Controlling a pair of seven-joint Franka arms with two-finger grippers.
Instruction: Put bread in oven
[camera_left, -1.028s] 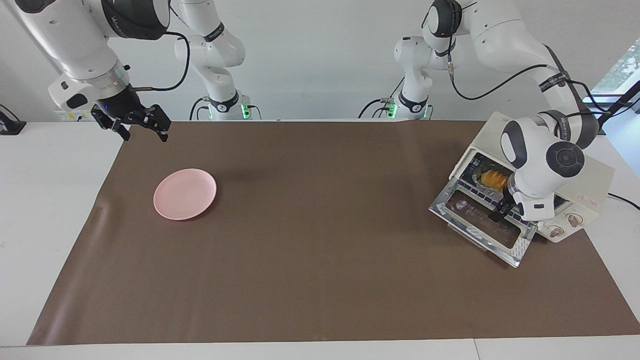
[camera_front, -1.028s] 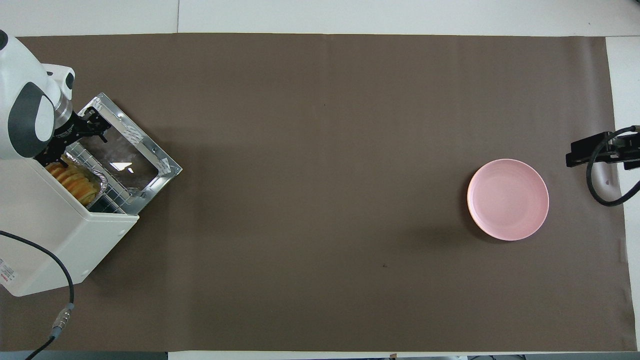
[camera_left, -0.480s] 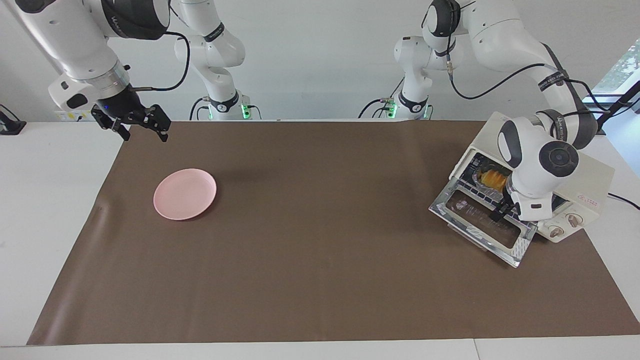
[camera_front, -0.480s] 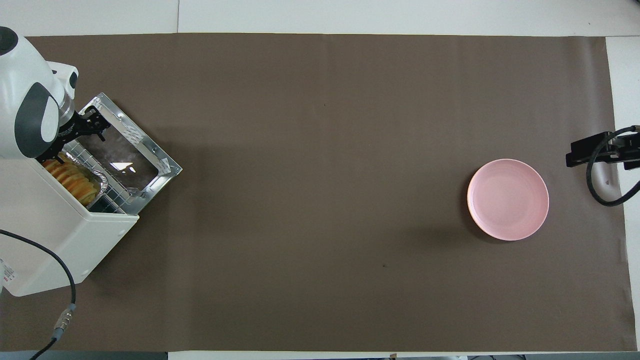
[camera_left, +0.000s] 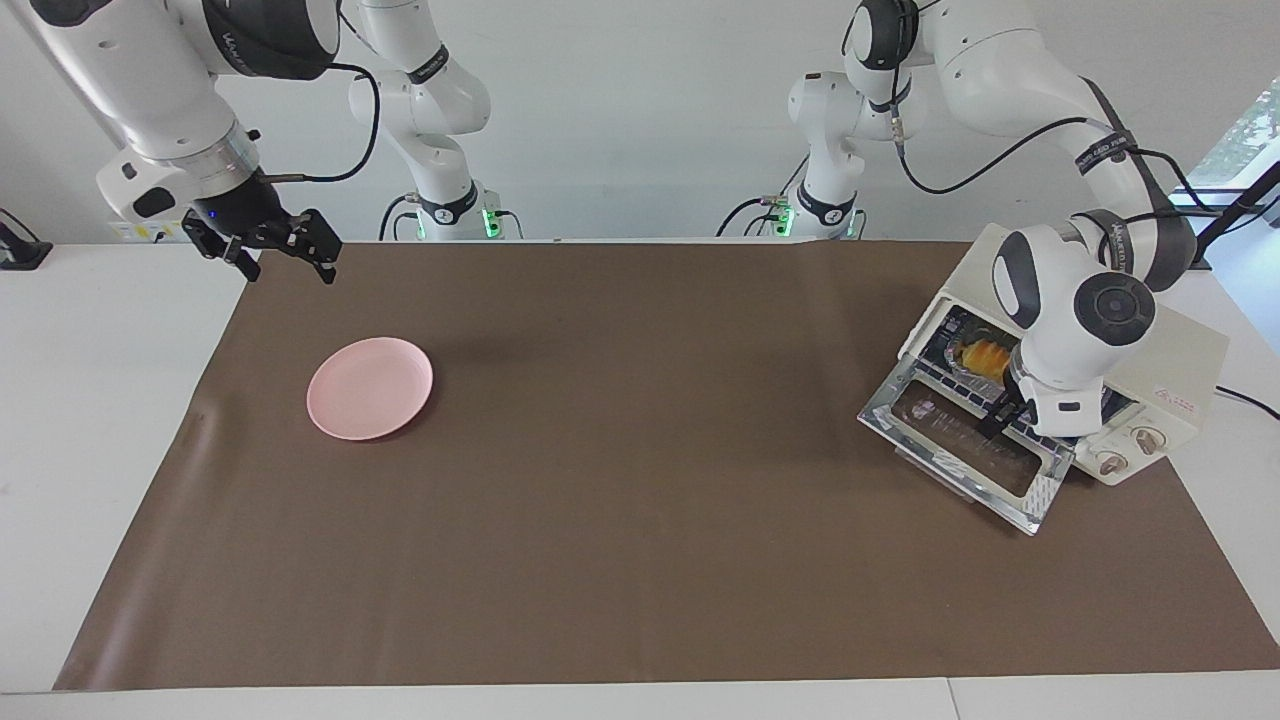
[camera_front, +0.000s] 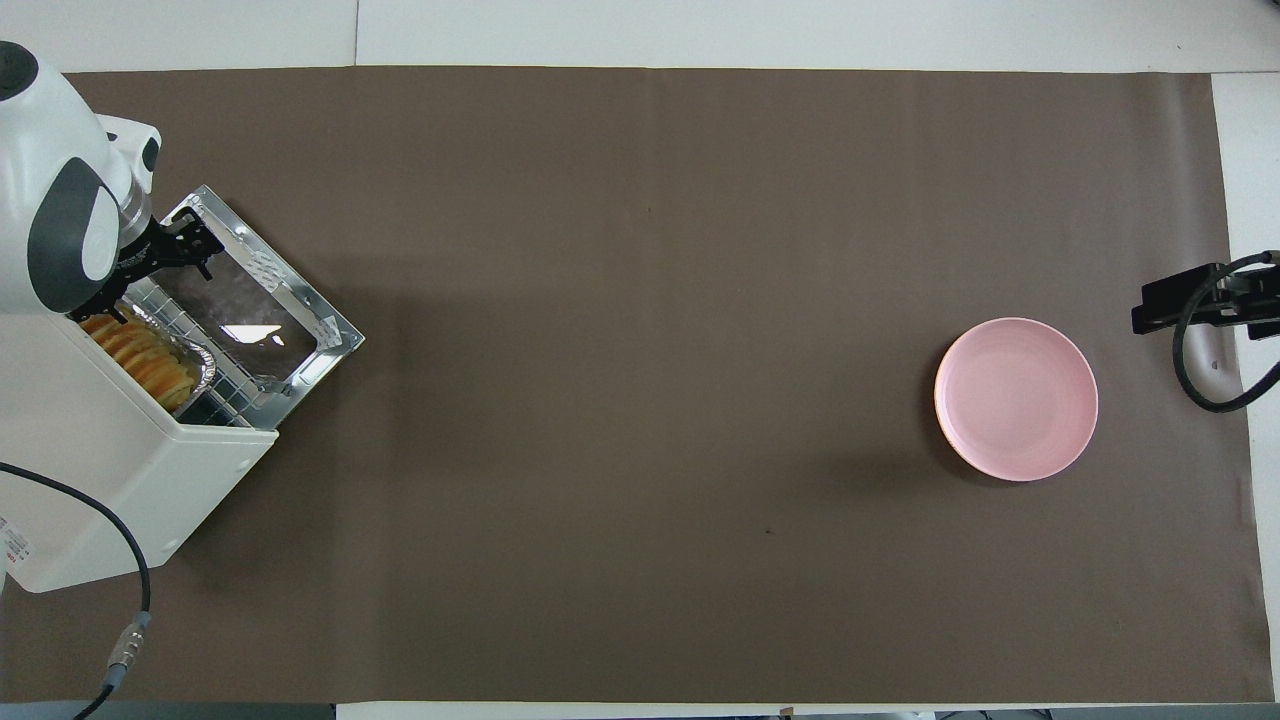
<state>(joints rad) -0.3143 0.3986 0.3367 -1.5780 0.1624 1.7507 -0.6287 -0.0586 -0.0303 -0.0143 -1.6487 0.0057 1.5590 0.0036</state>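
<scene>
Brown mat; ridged golden bread (camera_left: 982, 355) in oven (camera_left: 1170, 375)

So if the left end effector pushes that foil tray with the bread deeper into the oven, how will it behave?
The foil tray looks thin and crinkled, so it probably dents rather than slides stiffly. It sits on a wire rack, so its rim may snag on the bars. The bread looks light and soft, likely shifting or squashing if pressed directly.

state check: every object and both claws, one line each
oven: door dropped open
bread: in the foil tray on the oven rack
pink plate: empty, on the mat
left claw: open, empty, over the open door
right claw: open, empty, waiting near the mat's edge
</scene>
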